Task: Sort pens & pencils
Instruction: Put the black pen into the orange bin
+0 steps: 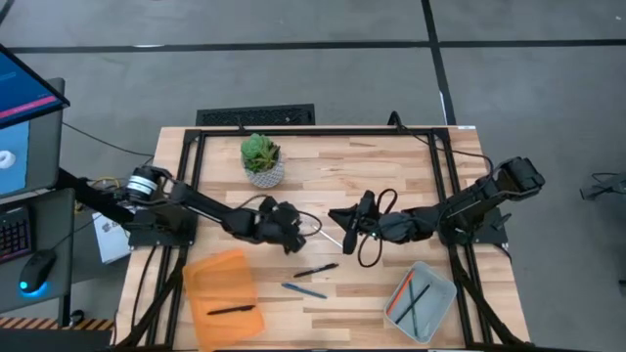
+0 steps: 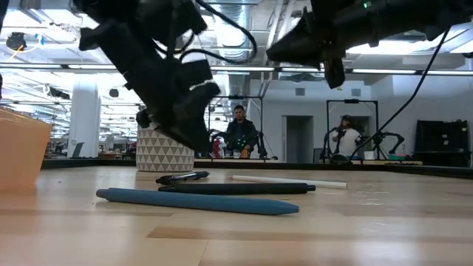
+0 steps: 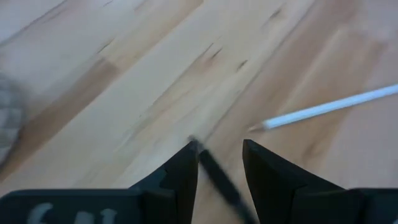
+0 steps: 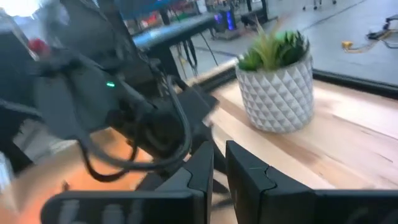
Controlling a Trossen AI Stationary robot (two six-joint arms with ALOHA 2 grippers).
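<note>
Left gripper [image 1: 298, 238] hovers over the middle of the table [image 1: 333, 166], its two dark fingers [image 3: 180, 177] spread with a slim black pen [image 3: 217, 180] showing in the gap between them; whether they press on it cannot be told, since in the left wrist view the pen looks to run along the wood beneath the fingers. Just beyond those fingertips lies a white pencil [image 3: 329, 107], apart from the gripper and pointing toward it. In the high view another black pen [image 1: 316, 270] lies on the table a little nearer the front edge than the left gripper, and a blue pen [image 1: 304, 290] lies just beside it, closer still to the front; the low view shows these as a blue stick in front and a black one behind, with the white pencil farther back. One more black pen [image 1: 231, 310] rests in the orange tray [image 1: 210, 274] at the front left. Right gripper [image 1: 350, 227] hangs near the table's centre, facing the left one, its fingers [image 4: 202, 165] close together with only a narrow slit between them and nothing seen in it. An orange pencil [image 1: 399, 290] and a dark stick lie in the grey tray [image 1: 442, 305] at the front right. A potted plant [image 1: 261, 159] stands toward the back.
</note>
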